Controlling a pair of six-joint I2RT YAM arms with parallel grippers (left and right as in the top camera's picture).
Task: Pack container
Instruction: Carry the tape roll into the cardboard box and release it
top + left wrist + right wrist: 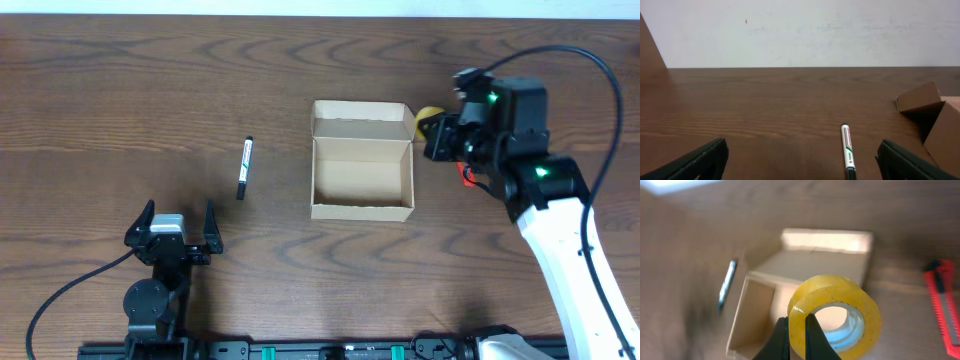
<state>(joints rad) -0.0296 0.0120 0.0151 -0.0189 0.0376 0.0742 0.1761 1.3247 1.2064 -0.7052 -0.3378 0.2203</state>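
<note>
Right wrist view — right claw (797, 335) pinches yellow tape roll (836, 296) near the container (760, 315); left claw (802, 156) spread.

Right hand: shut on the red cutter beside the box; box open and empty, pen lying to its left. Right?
One thing is off. The right hand is shut on the yellow tape roll, not the red cutter, which lies free on the table; the right wrist view shows this. The box is open and empty, with the pen to its left, as you said.
</note>
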